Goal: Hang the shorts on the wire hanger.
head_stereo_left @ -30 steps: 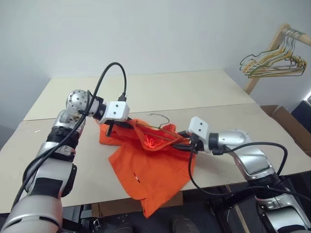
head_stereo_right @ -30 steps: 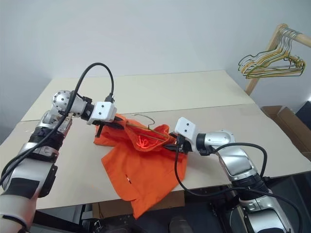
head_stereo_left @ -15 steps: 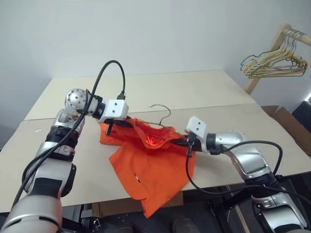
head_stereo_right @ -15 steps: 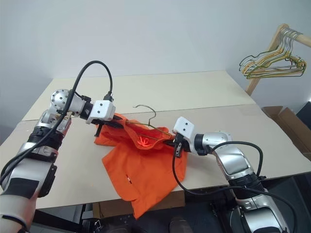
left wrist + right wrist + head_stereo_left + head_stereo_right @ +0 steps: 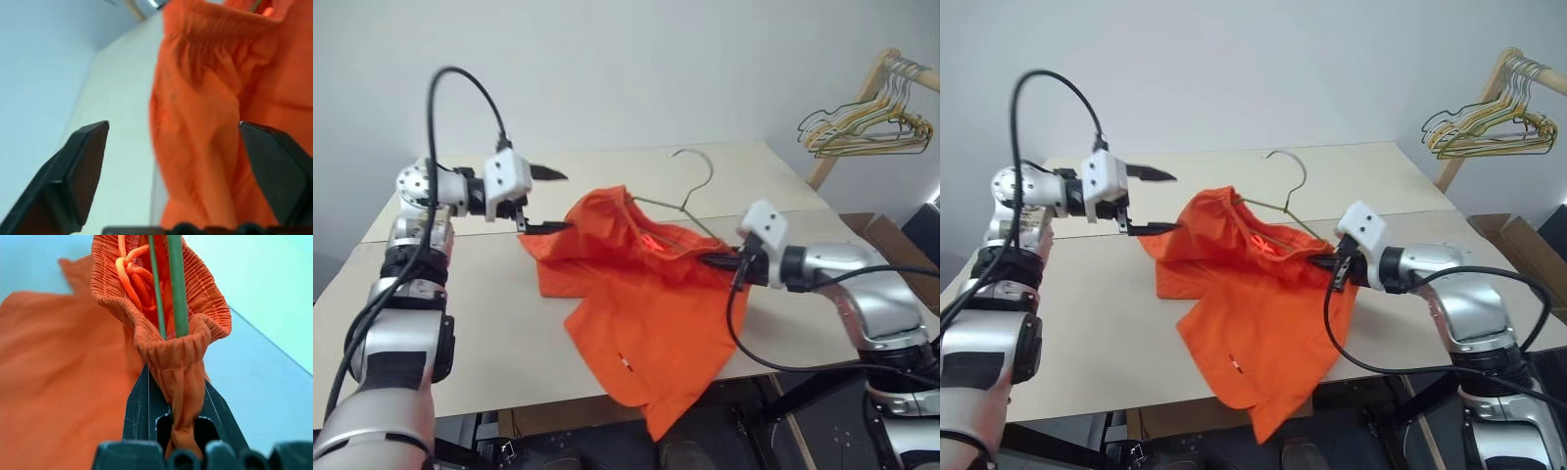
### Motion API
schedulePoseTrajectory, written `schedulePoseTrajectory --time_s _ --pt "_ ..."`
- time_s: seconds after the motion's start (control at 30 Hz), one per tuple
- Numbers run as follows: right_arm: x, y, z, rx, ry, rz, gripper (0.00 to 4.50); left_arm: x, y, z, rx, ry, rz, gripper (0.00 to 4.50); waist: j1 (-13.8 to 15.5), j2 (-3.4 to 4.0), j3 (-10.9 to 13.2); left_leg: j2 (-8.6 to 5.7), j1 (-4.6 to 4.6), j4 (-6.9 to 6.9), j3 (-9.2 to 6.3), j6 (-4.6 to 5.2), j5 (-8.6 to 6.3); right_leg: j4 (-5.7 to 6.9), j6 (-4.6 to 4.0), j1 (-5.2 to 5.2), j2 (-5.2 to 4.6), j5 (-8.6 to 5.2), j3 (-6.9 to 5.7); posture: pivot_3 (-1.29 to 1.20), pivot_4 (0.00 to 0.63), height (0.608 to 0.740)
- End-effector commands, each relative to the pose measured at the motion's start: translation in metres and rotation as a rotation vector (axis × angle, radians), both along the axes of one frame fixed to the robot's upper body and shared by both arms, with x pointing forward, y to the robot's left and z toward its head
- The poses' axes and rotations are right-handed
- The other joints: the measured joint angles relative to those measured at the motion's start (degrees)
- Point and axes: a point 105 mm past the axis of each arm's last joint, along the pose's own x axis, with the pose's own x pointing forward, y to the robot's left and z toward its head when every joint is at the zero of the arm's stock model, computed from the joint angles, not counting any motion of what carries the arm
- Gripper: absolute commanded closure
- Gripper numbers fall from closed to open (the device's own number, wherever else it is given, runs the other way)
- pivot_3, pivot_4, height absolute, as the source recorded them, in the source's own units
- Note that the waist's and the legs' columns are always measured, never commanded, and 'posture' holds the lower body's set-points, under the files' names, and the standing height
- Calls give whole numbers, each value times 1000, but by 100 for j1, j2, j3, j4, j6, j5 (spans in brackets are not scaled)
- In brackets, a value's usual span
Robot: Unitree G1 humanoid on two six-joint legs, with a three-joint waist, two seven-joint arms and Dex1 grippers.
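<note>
On the left, the left tool [image 5: 540, 199] hangs above the pale surface [image 5: 470, 313] with its two black fingers [image 5: 73, 171] spread wide apart and nothing between them; its lower finger tip lies just beside the left edge of the shorts [image 5: 636, 294], and whether it touches the cloth cannot be told; in the left wrist view the orange cloth fills the gap ahead of the spread fingers without being pinched. The shorts are bunched and lifted at the gathered waistband near the middle of the surface; the rest spreads down over the board, and one leg hangs off the near edge. The wire hanger [image 5: 690, 196] runs through the waistband; its grey hook stands up clear above the cloth, and its thin green wire slants down to the right toward the right tool [image 5: 722, 261]. The right tool is pressed together on a fold of the waistband; in the right wrist view the cloth is pinched between the fingers with the green wire passing just above them. At far right, well apart from the surface, a bunch of yellowish-green hangers [image 5: 862, 132] hangs on a wooden rack [image 5: 847, 122].
</note>
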Motion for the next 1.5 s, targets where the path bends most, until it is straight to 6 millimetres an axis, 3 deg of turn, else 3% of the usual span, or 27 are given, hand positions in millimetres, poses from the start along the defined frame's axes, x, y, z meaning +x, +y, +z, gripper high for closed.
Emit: schedulePoseTrajectory --time_s 0.03,0.23,0.4,0.63,0.97,1.3,1.5 --pt "1 -17 27 26 -59 -93 4500 -4 9 32 -153 -74 14 52 -6 0 0 0 0 0 0 0 0 1 0 0 0 0 0 -179 0 740" --pt "6 -59 33 92 51 -417 4500 -29 -7 34 -405 -53 -93 52 -54 3 -2 0 -2 0 -2 0 0 4 0 0 -8 0 1 -213 0 740" --pt "5 -97 32 130 123 -707 4500 -49 -25 13 -425 -9 -132 52 -158 3 -2 0 0 -1 -44 -1 0 36 0 -3 -11 0 7 -243 0 740" --pt "-4 -162 33 240 166 -1169 4500 -55 -42 5 -471 39 -146 52 -262 15 -9 -7 2 -4 -49 -1 0 25 0 -2 -12 0 9 -265 0 740" --pt "-15 -211 42 166 98 -1569 4500 -61 -53 11 -508 30 -183 52 -530 47 -24 -6 4 -23 -42 0 0 -7 1 2 -9 -1 13 -261 0 740" --pt "0 -240 79 328 -5 -1676 4500 -63 -63 0 -476 67 -129 52 -650 71 -21 -8 24 -32 -39 3 -1 -19 2 23 -9 -1 24 -243 0 740" --pt "11 -260 86 490 34 -1690 4500 -64 -66 -4 -433 71 -117 52 -637 75 -19 -10 24 -41 -9 3 -2 -28 2 24 -10 -2 24 -219 0 740"
